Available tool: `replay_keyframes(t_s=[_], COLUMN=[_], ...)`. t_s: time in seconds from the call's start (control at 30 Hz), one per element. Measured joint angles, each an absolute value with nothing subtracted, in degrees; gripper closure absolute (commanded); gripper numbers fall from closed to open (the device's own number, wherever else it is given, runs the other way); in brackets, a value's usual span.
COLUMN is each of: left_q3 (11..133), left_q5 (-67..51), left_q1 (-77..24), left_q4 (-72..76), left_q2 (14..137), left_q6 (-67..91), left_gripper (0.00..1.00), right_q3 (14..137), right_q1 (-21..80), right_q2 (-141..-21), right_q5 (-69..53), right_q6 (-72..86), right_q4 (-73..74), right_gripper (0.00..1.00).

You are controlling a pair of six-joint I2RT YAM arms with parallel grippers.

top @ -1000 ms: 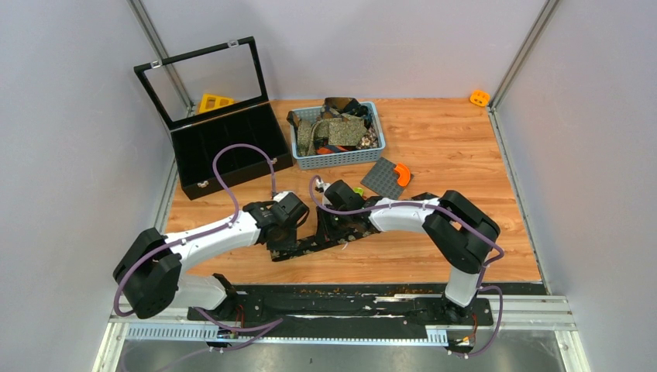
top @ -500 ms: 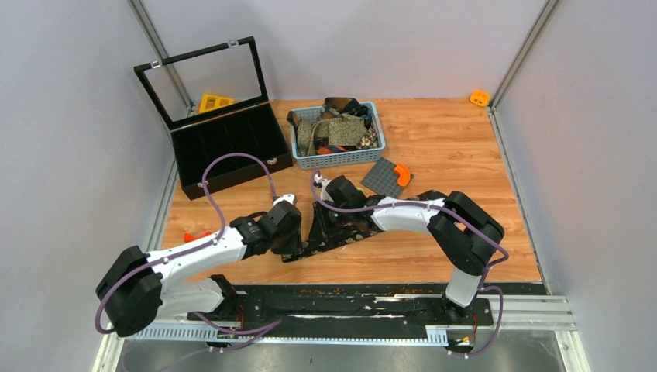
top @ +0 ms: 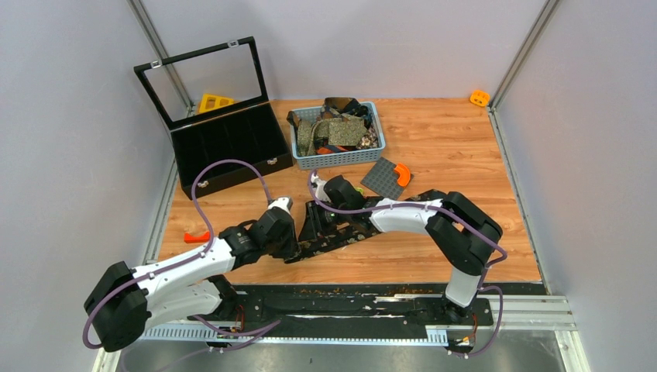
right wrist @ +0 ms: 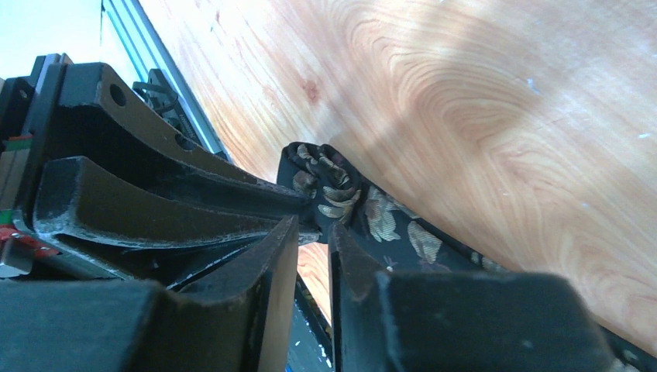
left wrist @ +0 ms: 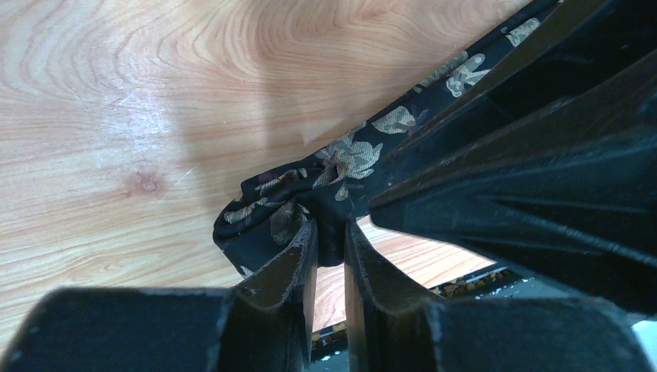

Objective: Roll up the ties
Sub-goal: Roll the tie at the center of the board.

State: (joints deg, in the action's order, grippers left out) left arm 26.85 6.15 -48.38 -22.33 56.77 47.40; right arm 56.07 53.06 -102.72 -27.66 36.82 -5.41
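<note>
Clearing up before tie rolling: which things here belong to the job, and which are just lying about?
Job: black floral tie; ties heaped in the blue basket.
Lying about: grey studded plate; orange arch beside it; yellow brick; orange corner brick.

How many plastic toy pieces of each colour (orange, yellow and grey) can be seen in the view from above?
Orange: 3 (curved piece, corner brick, piece at the left table edge)
Yellow: 1 (yellow brick, far left)
Grey: 1 (studded plate)
Total: 5
</note>
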Motion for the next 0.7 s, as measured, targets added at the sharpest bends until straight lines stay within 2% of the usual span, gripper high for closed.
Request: replay_keyframes(t_s=[0.07, 0.4, 0.53, 0.7], left_q3=[26.0, 23.8, 23.7, 23.8], left_q5=[5.6, 2.9, 2.8, 3.5], left_q1=[-48.4, -48.4, -48.4, -48.4], left_q4=[-22.2, -20.7, -20.7, -22.2], left_q2=[55.9, 51.4, 51.1, 49.2], left_q6=[47.2, 47.1, 47.0, 47.1], left_gripper=[0.60, 0.58, 0.54, 0.35], right_q3=[56.1, 57.1, 58.4, 59.6], right_q1=[53.5, 55.2, 55.5, 55.9], right_q2=[-103.5, -106.5, -107.9, -109.1], right_q5=[-27.4, -26.1, -25.6, -25.2], right_q6=[37.0, 37.6, 37.6, 37.6], right_q4=[-5.5, -4.4, -4.1, -2.8], right_gripper=[0.71, 0.72, 0.81, 0.93])
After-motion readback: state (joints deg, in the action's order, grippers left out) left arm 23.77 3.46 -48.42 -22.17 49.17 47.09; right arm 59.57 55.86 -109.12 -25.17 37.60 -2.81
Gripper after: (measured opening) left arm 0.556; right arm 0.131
